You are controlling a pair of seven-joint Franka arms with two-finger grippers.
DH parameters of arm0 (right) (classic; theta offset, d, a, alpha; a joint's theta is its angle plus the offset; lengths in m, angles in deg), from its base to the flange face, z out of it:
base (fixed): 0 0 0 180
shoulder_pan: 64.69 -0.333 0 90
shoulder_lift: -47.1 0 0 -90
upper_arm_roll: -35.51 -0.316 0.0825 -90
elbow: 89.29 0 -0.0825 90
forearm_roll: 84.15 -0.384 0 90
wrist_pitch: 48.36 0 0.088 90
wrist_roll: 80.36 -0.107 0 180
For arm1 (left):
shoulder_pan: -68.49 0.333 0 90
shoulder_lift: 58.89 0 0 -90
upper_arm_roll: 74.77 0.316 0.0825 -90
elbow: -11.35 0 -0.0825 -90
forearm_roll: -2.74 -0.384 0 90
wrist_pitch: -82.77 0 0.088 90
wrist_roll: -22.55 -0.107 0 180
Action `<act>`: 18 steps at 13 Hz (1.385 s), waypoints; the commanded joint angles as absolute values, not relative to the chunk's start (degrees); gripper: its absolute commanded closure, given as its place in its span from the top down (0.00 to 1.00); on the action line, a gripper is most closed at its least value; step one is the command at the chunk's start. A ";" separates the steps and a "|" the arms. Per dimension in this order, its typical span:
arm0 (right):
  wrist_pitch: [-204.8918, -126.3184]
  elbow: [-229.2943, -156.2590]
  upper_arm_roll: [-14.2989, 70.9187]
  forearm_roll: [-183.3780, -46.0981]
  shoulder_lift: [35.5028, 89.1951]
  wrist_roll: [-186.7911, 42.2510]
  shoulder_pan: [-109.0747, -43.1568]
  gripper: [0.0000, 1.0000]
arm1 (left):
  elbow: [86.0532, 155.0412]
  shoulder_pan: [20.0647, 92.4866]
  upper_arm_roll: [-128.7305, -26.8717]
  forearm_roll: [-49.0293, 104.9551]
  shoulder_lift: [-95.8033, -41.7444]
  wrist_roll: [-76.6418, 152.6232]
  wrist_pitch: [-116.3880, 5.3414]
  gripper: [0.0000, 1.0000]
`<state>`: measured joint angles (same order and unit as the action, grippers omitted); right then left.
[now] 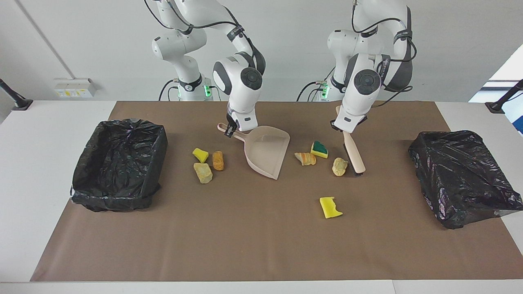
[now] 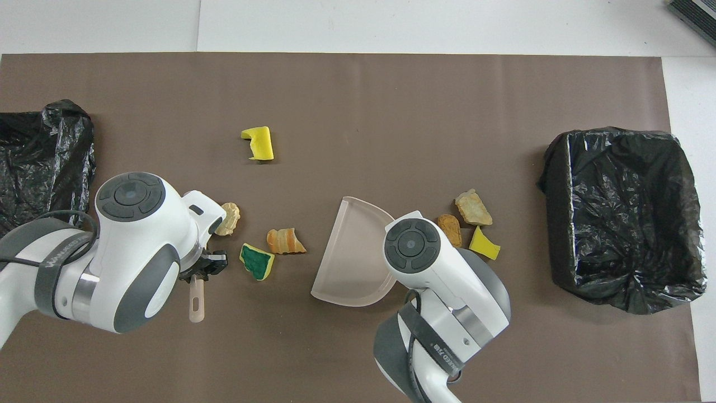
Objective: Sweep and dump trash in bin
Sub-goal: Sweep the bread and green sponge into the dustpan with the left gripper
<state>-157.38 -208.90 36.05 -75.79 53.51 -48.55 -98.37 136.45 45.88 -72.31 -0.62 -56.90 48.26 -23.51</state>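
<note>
Several trash scraps lie on the brown mat (image 1: 261, 245). A yellow sponge (image 1: 200, 154), a tan chunk (image 1: 203, 172) and an orange-brown chunk (image 1: 218, 160) lie beside the beige dustpan (image 1: 267, 153), toward the right arm's end. A bread piece (image 1: 305, 159), a green-yellow sponge (image 1: 319, 149) and a tan chunk (image 1: 339, 166) lie between the dustpan and the brush (image 1: 354, 155). A yellow sponge (image 1: 330, 207) lies farther out. My right gripper (image 1: 231, 130) is shut on the dustpan's handle. My left gripper (image 1: 341, 127) is shut on the brush's handle, with the brush head down beside the tan chunk.
A bin lined with a black bag (image 1: 118, 163) stands open at the right arm's end of the table. A second black-bagged bin (image 1: 461, 175) stands at the left arm's end. White table (image 1: 41, 163) borders the mat.
</note>
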 commanded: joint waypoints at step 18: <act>-158.66 -210.67 36.04 -74.30 52.02 -50.47 -98.00 0.00 | 133.09 29.36 -73.71 16.01 -57.83 45.60 -34.58 0.00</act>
